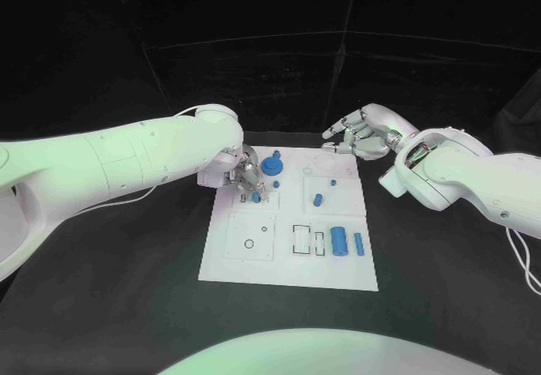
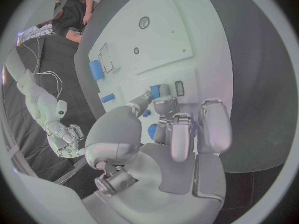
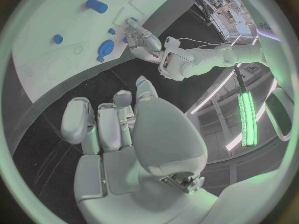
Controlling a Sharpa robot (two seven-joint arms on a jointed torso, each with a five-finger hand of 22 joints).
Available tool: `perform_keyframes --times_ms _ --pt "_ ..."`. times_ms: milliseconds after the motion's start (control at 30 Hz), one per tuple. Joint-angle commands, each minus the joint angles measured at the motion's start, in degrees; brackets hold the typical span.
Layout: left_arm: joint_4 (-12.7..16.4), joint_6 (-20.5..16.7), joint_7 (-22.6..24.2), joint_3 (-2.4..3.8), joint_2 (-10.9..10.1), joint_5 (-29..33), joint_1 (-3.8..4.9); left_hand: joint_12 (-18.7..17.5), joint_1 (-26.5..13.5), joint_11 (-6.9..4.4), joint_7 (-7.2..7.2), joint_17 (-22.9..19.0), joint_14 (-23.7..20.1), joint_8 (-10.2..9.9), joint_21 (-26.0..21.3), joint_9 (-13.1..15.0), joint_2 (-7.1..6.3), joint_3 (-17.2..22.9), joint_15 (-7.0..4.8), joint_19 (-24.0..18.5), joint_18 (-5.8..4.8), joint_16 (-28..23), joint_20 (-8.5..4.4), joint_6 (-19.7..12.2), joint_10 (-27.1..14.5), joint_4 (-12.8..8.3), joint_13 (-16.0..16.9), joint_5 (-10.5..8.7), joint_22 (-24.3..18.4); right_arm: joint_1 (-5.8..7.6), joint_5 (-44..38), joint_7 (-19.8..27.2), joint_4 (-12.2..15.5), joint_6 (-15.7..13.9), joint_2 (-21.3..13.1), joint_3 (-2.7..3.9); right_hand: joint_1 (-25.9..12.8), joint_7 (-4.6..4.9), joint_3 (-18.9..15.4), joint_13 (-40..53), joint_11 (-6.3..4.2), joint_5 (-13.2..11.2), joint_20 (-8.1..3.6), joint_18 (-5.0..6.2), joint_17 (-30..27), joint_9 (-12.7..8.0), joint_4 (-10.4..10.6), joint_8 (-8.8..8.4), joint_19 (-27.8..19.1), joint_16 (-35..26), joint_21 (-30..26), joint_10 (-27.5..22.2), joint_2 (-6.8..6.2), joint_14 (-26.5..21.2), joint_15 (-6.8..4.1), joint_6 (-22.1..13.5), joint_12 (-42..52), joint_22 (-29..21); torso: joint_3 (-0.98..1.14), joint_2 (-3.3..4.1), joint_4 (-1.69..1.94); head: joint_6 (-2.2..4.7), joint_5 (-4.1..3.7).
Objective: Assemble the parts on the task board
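Parts [image 1: 339, 241] on task board [image 1: 288, 269], near left hand [image 1: 240, 176].

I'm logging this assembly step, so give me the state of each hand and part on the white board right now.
Left hand: fingers down on a small blue part at the white task board.
Right hand: holding nothing, fingers loosely curled, off the board's far corner.
Round blue gear-like part: on the board, untouched.
Two blue cylinders: lying flat, untouched.
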Motion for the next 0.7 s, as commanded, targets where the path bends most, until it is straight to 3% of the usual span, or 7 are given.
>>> perform_keyframes --times_ms 33,433,700 --pt "0.0 -0.3 -0.1 0.01 0.0 0.2 0.06 0.3 -1.2 0.04 0.25 15.1 6.0 -0.3 -0.1 0.1 -0.41 -1.0 -0.04 0.1 0.40 0.2 -0.05 0.4 -0.3 0.5 0.0 -0.21 0.0 0.10 0.1 0.3 0.1 0.0 0.0 0.03 0.3 0.14 -0.4 -0.1 -0.02 0.3 0.20 0.51 -0.1 -0.1 0.1 0.24 -0.4 -0.4 -0.2 -0.3 0.45 1.7 -0.34 -0.4 -0.2 -0.1 -0.01 0.02 0.03 0.02 0.01" --pt "0.1 -1.8 0.1 0.01 -0.4 0.3 0.00 0.3 -3.8 0.03 0.23 15.1 6.0 -0.7 -0.3 0.4 -1.65 -4.6 -0.07 0.1 0.44 0.2 -0.07 0.6 -0.4 2.1 -0.2 -0.21 -0.1 0.10 0.1 0.3 0.1 -0.1 0.0 0.03 0.2 0.15 -0.5 -0.2 -0.01 0.3 0.20 0.56 -0.2 -0.1 0.1 0.23 -0.5 -0.5 -0.4 -0.4 0.41 1.7 -0.33 -0.4 -0.3 -0.3 -0.02 0.00 0.00 0.17 -0.03" --pt "1.5 -3.4 0.2 0.08 -2.0 0.3 0.03 0.2 -5.0 -0.03 0.16 15.1 6.0 -1.0 -0.6 0.8 -3.41 -9.0 -0.12 0.0 0.49 0.2 -0.12 0.7 -0.6 3.2 -0.3 -0.21 -0.3 0.10 0.1 0.4 0.1 0.0 -0.1 0.03 0.2 0.15 -0.5 -0.2 -0.01 0.3 0.20 0.56 -0.2 -0.1 0.1 0.23 -0.5 -0.5 -0.4 -0.4 0.41 1.7 -0.33 -0.4 -0.3 -0.3 -0.03 -0.05 0.05 0.33 -0.10"
